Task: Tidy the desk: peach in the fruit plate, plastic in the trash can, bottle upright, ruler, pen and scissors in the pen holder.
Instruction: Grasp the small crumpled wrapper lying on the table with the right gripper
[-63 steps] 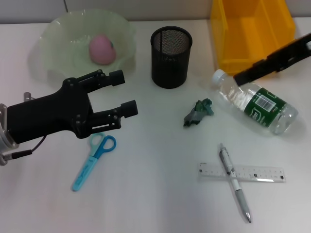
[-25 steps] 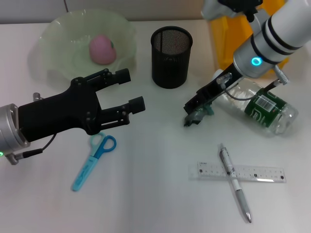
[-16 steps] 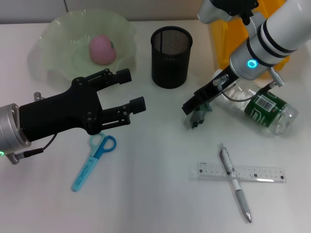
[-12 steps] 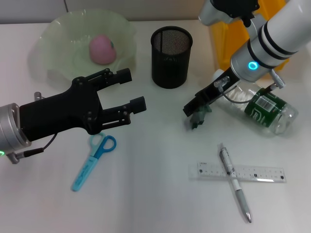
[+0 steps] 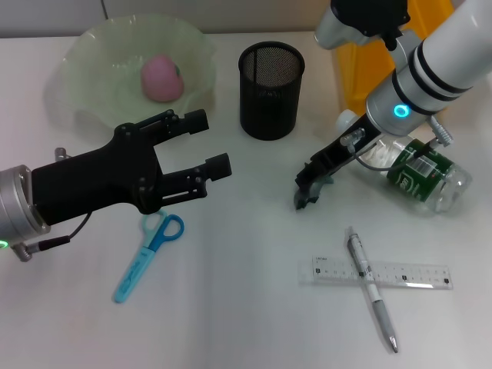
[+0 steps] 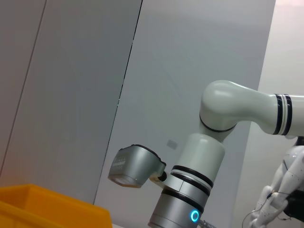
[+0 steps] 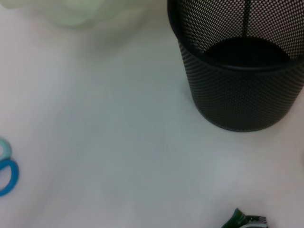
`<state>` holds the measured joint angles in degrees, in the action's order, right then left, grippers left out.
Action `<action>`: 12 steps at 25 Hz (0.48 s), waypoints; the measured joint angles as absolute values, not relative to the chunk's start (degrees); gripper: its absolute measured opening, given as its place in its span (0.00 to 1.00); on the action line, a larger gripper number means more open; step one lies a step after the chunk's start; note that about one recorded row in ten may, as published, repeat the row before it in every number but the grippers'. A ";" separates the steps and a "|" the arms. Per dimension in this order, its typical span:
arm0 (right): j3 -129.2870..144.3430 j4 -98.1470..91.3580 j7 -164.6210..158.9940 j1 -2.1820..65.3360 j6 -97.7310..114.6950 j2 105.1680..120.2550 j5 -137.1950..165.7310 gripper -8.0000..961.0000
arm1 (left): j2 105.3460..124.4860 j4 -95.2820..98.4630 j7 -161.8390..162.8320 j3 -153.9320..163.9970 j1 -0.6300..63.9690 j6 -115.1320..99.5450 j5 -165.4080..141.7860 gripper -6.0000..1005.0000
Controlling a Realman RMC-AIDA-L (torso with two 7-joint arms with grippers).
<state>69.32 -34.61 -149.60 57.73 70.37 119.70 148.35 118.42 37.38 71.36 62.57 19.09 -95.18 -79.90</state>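
Right gripper lowered over my crumpled plastic scrap
Peach plated; bottle, pen, ruler, scissors remain

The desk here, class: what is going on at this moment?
The right tool is down on the crumpled green plastic beside the lying water bottle. The left tool hovers open above the blue scissors. The peach already sits in the fruit plate; pen and ruler lie untouched.

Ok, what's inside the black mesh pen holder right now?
The pen holder shows only its own dark mesh inside; no ruler, pen or scissors stand in it. The right wrist view shows its floor only partly, the rest hidden by the wall.
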 joint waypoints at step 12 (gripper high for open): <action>71.75 -39.24 -149.24 55.93 71.52 119.71 148.32 0.38 | 118.36 36.45 71.36 62.15 19.51 -95.09 -79.79 0.80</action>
